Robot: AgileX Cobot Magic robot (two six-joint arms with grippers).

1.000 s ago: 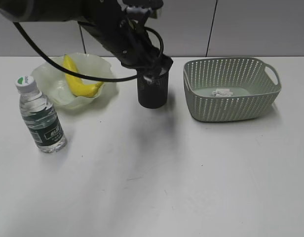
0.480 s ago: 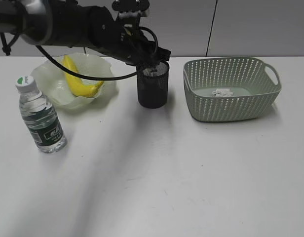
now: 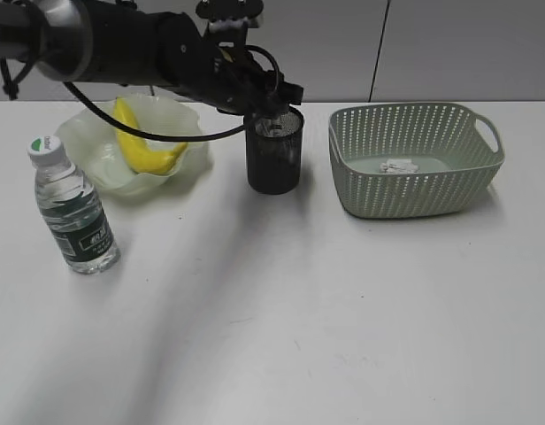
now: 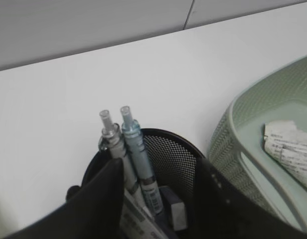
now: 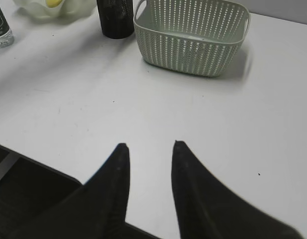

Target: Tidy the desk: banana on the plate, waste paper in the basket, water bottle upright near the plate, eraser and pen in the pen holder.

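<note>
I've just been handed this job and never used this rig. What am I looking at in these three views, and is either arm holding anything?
It is a two-armed robot at a white desk. The exterior view faces the desk. The other two come from wrist cameras, so the dark prongs at the bottom of each are that arm's fingers.

The left gripper is open over the pen holder, where two pens and an eraser sit; it holds nothing. The right gripper waits open and empty at the desk's near edge.

The banana lies on the plate, the waste paper in the basket, the bottle upright.
</note>
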